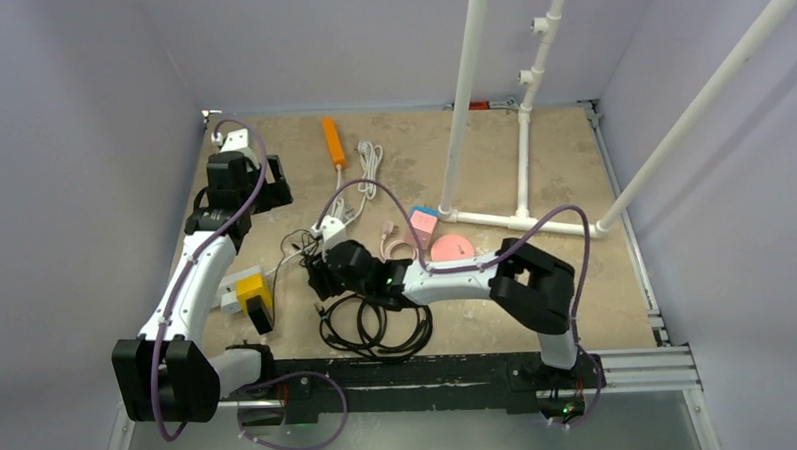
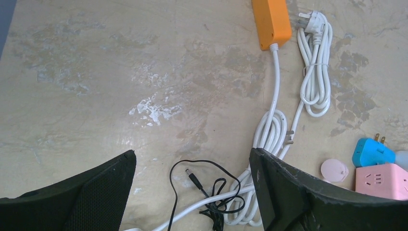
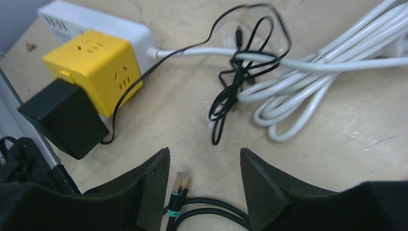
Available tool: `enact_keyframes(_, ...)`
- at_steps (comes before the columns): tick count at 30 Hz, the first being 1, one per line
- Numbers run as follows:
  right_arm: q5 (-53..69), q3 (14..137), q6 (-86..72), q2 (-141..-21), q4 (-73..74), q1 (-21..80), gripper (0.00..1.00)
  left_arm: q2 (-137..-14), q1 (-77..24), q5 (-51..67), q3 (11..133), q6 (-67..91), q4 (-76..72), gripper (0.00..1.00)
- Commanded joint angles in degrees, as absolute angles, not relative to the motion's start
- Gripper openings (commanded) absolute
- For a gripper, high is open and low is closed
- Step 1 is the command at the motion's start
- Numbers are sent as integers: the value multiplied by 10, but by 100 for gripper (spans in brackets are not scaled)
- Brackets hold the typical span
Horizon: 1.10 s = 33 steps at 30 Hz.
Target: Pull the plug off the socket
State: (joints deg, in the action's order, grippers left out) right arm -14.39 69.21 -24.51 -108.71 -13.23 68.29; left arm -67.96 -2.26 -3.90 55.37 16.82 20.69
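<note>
Toward the table's (image 1: 532, 160) near-left corner, the black plug (image 3: 62, 118) sits in the yellow socket cube (image 3: 94, 67). The right gripper (image 3: 204, 161) hovers just beside it, jaws apart and empty. By the far-left corner the left gripper (image 2: 192, 161) is likewise spread and empty.

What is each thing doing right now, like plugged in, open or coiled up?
yellow cube socket: against the white power strip, adapter in its side.
black adapter: plugged into the yellow cube socket.
orange power strip: lying flat, no plug showing in it.
white cable: coiled and tied, plug free.
thin black cord: tangled, tip loose.
left end effector: open, empty.
right end effector: open, empty.
</note>
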Motion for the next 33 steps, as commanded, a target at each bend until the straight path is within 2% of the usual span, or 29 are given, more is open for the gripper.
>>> enact_keyframes(1, -213, 745, -275, -1126, -113, 713, 59, -681, -19, -32, 552, 168, 199, 87)
enact_keyframes(6, -267, 787, -295, -1170, -76, 721, 63, -684, -19, -14, 550, 170, 194, 87)
enact_keyframes(11, -291, 827, -294, -1205, -68, 720, 59, -686, -19, -3, 551, 171, 193, 87)
enact_keyframes(12, -301, 834, -289, -1213, -63, 719, 53, -686, -20, -3, 550, 171, 193, 87)
enact_keyframes(14, -317, 845, -283, -1217, -45, 713, 30, -686, -20, -3, 549, 171, 192, 87)
enact_keyframes(17, -308, 829, -273, -1200, -41, 687, 2, -686, -19, 4, 549, 171, 191, 86)
enact_keyframes(22, -266, 794, -250, -1167, -45, 621, 0, -687, -19, 29, 548, 176, 187, 86)
enact_keyframes(33, -300, 829, -169, -1182, -21, 511, 0, -696, -20, 73, 543, 179, 178, 86)
